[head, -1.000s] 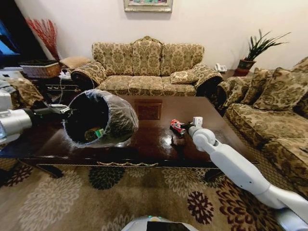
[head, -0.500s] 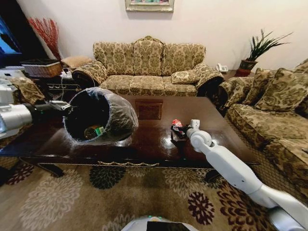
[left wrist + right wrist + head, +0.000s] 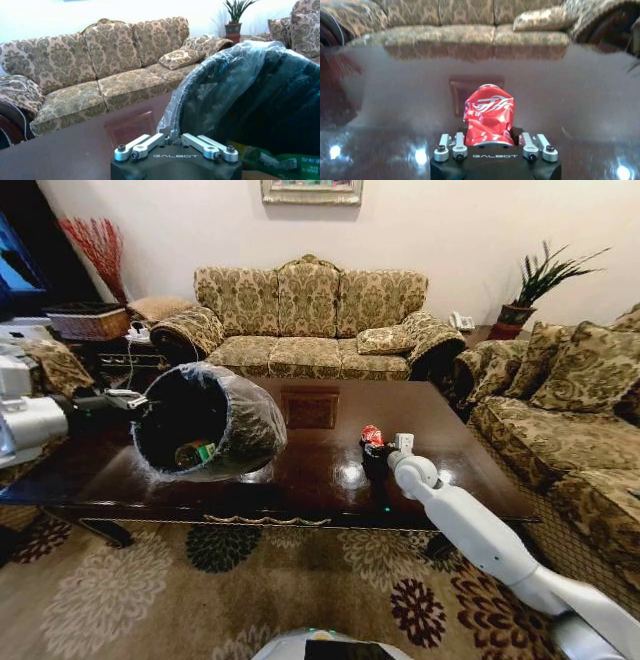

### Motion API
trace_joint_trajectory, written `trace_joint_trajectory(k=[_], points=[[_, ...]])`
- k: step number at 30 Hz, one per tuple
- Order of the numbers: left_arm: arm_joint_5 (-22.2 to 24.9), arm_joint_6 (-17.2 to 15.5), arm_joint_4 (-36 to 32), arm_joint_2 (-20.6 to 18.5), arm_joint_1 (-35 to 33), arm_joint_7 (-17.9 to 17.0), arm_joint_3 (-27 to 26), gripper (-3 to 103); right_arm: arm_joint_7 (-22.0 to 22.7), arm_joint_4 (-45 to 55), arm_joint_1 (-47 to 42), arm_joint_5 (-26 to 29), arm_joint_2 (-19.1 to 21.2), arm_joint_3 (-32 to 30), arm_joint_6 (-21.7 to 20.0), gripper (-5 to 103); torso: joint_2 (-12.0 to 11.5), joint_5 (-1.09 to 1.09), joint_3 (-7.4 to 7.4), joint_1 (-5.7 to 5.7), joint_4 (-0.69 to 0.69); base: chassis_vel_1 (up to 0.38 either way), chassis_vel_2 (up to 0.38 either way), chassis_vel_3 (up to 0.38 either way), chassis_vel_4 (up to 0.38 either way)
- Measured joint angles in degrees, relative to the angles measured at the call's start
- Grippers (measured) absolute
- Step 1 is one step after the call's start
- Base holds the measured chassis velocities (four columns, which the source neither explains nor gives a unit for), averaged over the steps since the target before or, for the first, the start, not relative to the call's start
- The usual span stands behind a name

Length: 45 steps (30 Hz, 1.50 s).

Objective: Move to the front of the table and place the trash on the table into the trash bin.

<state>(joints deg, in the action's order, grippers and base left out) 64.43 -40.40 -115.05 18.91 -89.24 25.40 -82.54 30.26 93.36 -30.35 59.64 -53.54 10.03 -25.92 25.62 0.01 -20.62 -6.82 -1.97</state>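
Now the right gripper (image 3: pixel 372 448) sits low over the dark wooden table (image 3: pixel 310 470), toward its right side. Its fingers (image 3: pixel 459 144) are closing on a crushed red can (image 3: pixel 488 119), which stands up between them, with the table's square inlay (image 3: pixel 308 410) behind it. Over on the left, the left gripper (image 3: pixel 135 402) is pinched shut on the rim of the black trash bin (image 3: pixel 210 423) with its clear plastic bag. The bin is tipped on its side above the table, its mouth facing the robot. A green packet (image 3: pixel 280 161) lies inside the bin. A flowery sofa (image 3: pixel 305 320) stands behind the table.
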Motion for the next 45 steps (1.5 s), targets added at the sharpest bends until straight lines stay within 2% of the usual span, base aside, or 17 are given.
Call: trace_joint_trajectory(k=[1, 5, 9, 10, 13, 17, 20, 21, 22, 25, 26, 29, 31, 35, 37, 42, 45], points=[[0.0, 0.08, 0.02, -0.01, 0.02, -0.02, 0.05, 0, 0.11, 0.53, 0.1, -0.29, 0.16, 0.04, 0.59, 49, 0.0, 0.0, 0.0, 0.0, 0.0, 0.0, 0.0, 0.0, 0.0], [-0.02, 0.38, -0.19, 0.3, 0.03, -0.06, 0.37, 0, 0.74, 1.76, 0.81, -0.55, 0.97, 0.14, 2.0, 49, 0.0, -0.03, 0.0, 0.0, -0.01, 0.0, 0.0, 0.0, 0.0], [-0.12, 0.46, -0.42, 0.54, -0.05, -0.12, 0.52, 0, -0.07, 3.42, 1.04, -4.02, 2.35, 0.15, 3.79, 49, 0.0, 0.0, 0.0, 0.0, -0.01, 0.0, 0.0, 0.0, 0.0], [-0.23, 0.54, -0.52, 0.62, -0.23, -0.36, 0.66, 0, -1.01, 6.05, 1.76, -6.23, 3.54, 0.15, 4.81, 49, 0.0, 0.01, 0.0, 0.0, 0.01, 0.0, 0.0, 0.0, 0.0], [-0.37, 0.6, -0.74, 0.61, -0.57, -0.73, 0.95, 0, -2.04, 10.75, 4.43, -6.6, 4.94, 0.64, 5.22, 49, 0.0, 0.01, 0.0, 0.0, 0.02, 0.0, 0.0, 0.0, 0.0], [-0.45, 0.66, -1.42, -0.99, -0.76, -1.26, 2.67, 0, -4.1, 19.8, 13.2, -0.42, 6.72, 1.4, 3.91, 49, 0.0, -0.05, 0.01, 0.0, -0.01, 0.0, 0.0, 0.0, 0.0], [0.21, 0.4, -1.3, -4.64, -1.37, -2.8, 4.15, 0, -9.28, 23.5, 21.85, 4.32, 5.48, 3.24, 2.43, 49, 0.0, -0.05, 0.01, 0.01, -0.04, 0.0, 0.0, 0.0, 0.0], [0.21, 0.4, -1.3, -4.64, -1.37, -2.8, 4.15, 0, -9.28, 23.5, 21.85, 4.32, 5.48, 3.24, 2.43, 49, 0.0, -0.05, 0.01, 0.01, -0.04, 0.0, 0.0, 0.0, 0.0], [1.58, 0.38, -0.45, -7.5, -1.36, -3.81, 4.6, 0, -10.67, 24.36, 24.0, 5.66, 5.09, 3.64, 2.39, 49, 0.0, -0.04, 0.0, 0.01, -0.04, 0.0, 0.0, 0.0, 0.0], [5.16, 0.4, 2.5, -15.65, -1.46, -4.44, 4.7, 0, -14.06, 25.82, 29.18, 10.54, 2.84, 4.58, 2.03, 49, 0.0, 0.01, 0.0, 0.0, 0.03, 0.0, 0.0, 0.0, 0.0], [5.16, 0.4, 2.5, -15.65, -1.46, -4.44, 4.7, 0, -14.06, 25.82, 29.18, 10.54, 2.84, 4.58, 2.03, 49, 0.0, 0.01, 0.0, 0.0, 0.03, 0.0, 0.0, 0.0, 0.0], [9.23, 0.37, 6.08, -22.43, -1.72, -4.56, 3.73, 0, -16.27, 25.38, 35.16, 15.86, -1.87, 8.07, 2.11, 49, 0.0, 0.05, 0.0, 0.0, 0.04, 0.0, 0.0, 0.0, 0.0], [9.9, 0.32, 6.58, -23.42, -1.76, -4.5, 3.57, 0, -16.63, 25.08, 36.43, 16.53, -2.91, 9.17, 2.14, 49, 0.0, 0.04, 0.0, 0.0, 0.03, 0.0, 0.0, 0.0, 0.0], [10.88, 0.08, 8.17, -25.85, -2.25, -4.53, 3.38, 0, -17.05, 21.26, 42.23, 17.04, -9.1, 16.09, 1.59, 49, 0.0, -0.07, 0.0, 0.0, -0.03, 0.0, 0.0, 0.0, 0.0], [11.2, 0.02, 8.67, -26.24, -2.35, -4.53, 3.29, 0, -15.07, 18.67, 44.08, 16.58, -12.45, 19.6, 0.48, 49, 0.0, -0.07, 0.0, 0.0, -0.04, 0.0, 0.0, 0.0, 0.0], [11.23, -0.11, 8.83, -26.22, -2.35, -4.53, 3.23, 0, -13.77, 15.15, 44.77, 14.6, -15.78, 23.24, -0.48, 49, 0.0, -0.02, -0.01, 0.0, -0.01, 0.0, 0.0, 0.0, 0.0], [11.23, -0.12, 8.97, -26.03, -2.29, -4.52, 3.08, 0, -10.77, 14.28, 44.64, 12.65, -18.26, 24.54, -3.18, 49, 0.0, -0.01, -0.01, -0.01, 0.0, 0.0, 0.0, 0.0, 0.0]])
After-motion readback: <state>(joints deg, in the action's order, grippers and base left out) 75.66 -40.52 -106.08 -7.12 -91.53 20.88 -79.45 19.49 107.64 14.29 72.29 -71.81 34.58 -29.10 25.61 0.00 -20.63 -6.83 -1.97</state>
